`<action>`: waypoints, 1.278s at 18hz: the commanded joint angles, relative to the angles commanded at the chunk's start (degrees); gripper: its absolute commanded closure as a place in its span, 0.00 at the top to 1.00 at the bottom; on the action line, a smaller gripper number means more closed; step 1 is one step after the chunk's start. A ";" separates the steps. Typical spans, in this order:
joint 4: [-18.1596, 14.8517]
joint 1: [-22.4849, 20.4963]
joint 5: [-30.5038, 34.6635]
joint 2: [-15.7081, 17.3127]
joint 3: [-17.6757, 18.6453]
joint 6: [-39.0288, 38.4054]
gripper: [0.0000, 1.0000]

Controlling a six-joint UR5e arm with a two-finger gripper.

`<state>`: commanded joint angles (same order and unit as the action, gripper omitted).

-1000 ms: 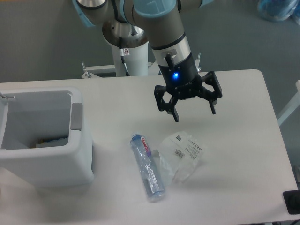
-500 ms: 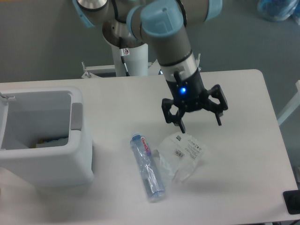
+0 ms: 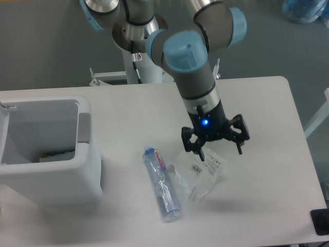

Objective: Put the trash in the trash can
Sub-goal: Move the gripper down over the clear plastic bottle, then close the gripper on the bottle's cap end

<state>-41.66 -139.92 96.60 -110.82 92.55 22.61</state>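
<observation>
White table [image 3: 267, 103] on grey floor [image 3: 46, 46]; end effector [image 3: 220, 150] wide open, empty, above bag [image 3: 199, 174].

Spread fingers [image 3: 201, 154] hover over the bag [image 3: 199, 172], bottle [image 3: 162, 183] beside it.
</observation>
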 joint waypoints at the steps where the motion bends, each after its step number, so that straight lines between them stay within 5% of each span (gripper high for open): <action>1: 0.00 0.17 -0.09 -0.71 0.17 -2.98 1.00; 12: 0.00 3.87 -5.27 -7.47 -1.93 -18.47 1.00; 23: 2.29 6.68 -4.84 -11.26 -1.94 -19.19 1.00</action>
<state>-39.37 -133.24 91.76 -122.08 90.61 3.43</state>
